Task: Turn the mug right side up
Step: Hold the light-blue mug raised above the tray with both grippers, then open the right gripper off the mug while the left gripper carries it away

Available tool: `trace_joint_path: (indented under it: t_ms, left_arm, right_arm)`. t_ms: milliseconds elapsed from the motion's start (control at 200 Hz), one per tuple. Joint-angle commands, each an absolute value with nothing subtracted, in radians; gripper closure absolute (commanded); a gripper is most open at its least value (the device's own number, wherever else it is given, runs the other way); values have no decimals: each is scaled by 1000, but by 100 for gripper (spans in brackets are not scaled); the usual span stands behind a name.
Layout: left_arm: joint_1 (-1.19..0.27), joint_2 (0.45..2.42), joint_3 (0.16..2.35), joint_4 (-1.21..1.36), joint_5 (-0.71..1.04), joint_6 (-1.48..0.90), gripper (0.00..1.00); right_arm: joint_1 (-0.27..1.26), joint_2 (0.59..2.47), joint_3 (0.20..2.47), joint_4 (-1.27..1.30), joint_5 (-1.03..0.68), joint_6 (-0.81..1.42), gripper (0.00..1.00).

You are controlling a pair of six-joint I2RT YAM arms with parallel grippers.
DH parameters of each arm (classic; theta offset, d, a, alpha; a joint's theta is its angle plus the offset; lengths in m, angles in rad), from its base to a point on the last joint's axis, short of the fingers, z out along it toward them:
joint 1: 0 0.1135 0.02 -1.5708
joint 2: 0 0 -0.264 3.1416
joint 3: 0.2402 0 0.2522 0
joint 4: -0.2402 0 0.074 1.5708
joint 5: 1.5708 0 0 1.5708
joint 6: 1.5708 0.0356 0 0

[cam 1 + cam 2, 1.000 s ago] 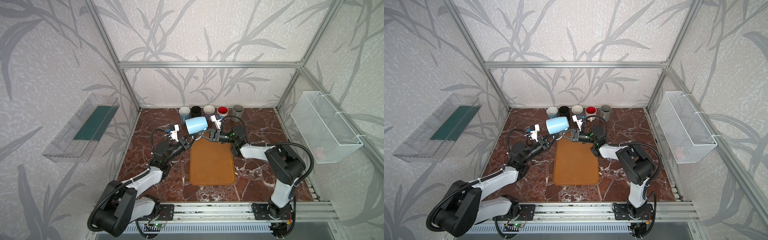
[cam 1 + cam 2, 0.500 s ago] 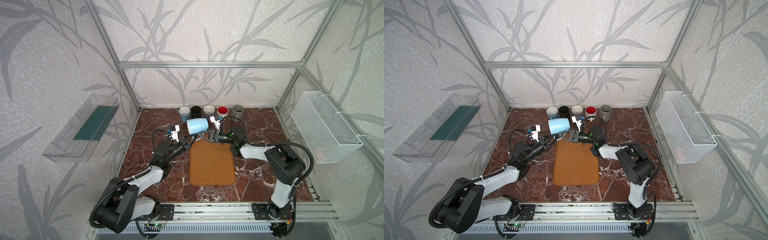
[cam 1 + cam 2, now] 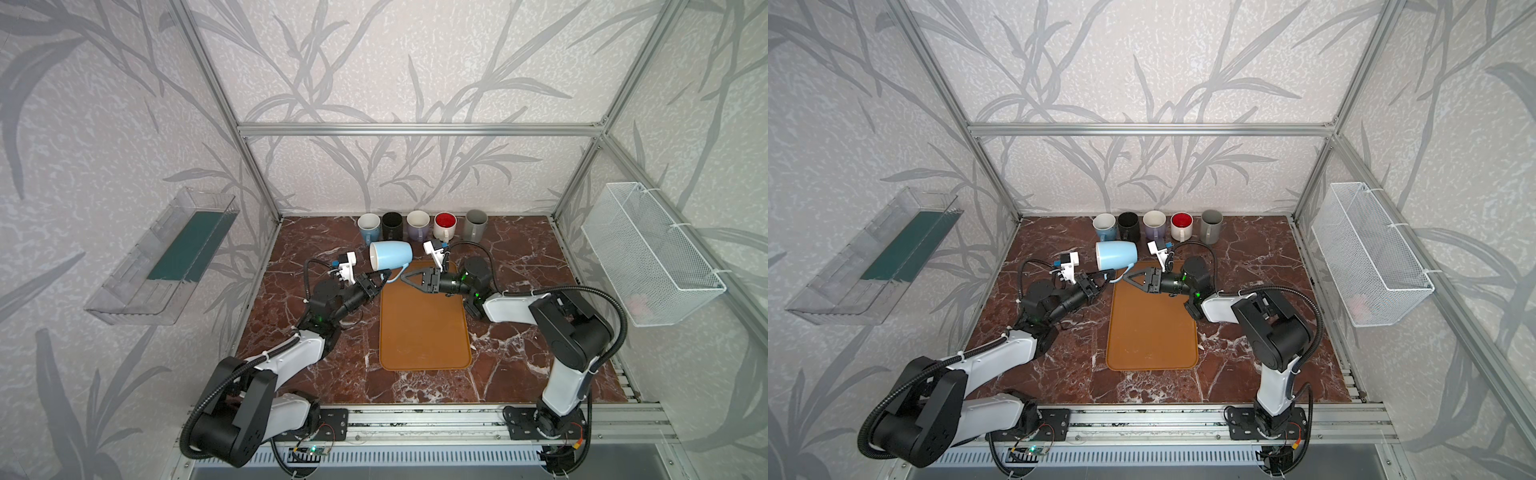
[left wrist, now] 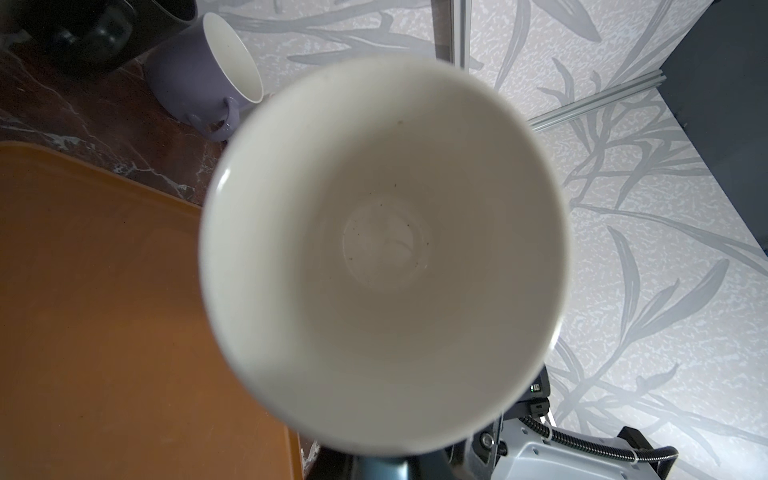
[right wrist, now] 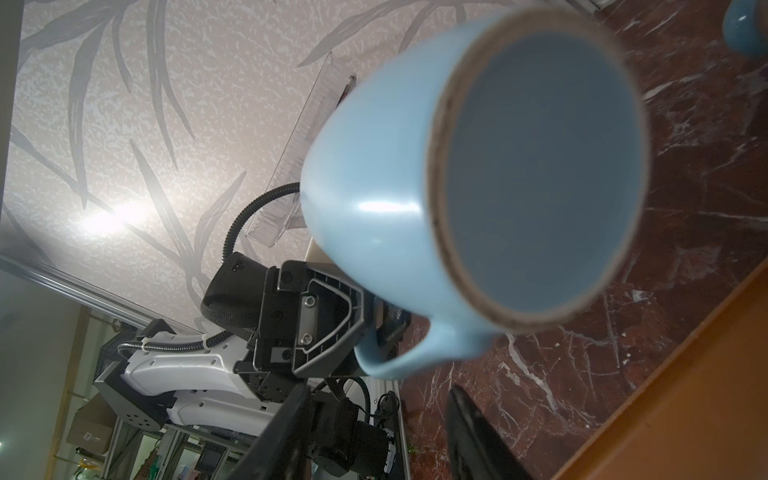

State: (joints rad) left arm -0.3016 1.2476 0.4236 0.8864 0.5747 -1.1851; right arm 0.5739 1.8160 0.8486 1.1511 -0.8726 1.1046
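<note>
Mid-turn is the step in hand: the light blue mug hangs on its side in the air above the far edge of the orange mat, mouth turned sideways toward the left gripper's side. The left gripper is clamped on the mug's handle. The right gripper stands with jaws apart and empty, just beside that handle. By my judgement, the next move calls for the left gripper to roll the mouth upward, then lower the base flat onto the mat before letting go.
</note>
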Motion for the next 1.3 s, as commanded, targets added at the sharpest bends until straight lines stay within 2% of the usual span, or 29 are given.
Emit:
trace_joint_path:
  t_ms: [0, 360, 640, 805, 915, 1295]
  left_arm:
    - [-284, 1238, 478, 975, 594, -1178, 100]
    - [-180, 1202, 517, 776, 624, -1093, 100]
    - [-40, 1208, 590, 503, 658, -933, 100]
    - [5, 1271, 696, 301, 631, -788, 100]
    - [40, 1339, 748, 257, 640, -753, 100]
    - [76, 1530, 935, 53, 556, -573, 100]
  right_arm:
    - [565, 1769, 829, 1154, -888, 1063, 46]
    - [531, 1744, 768, 1173, -906, 1066, 46]
    - [456, 1569, 699, 959, -921, 937, 46]
    - [443, 1427, 704, 696, -880, 782, 46]
    - [432, 1353, 716, 554, -859, 725, 46]
    - [346, 1272, 672, 520, -894, 747, 46]
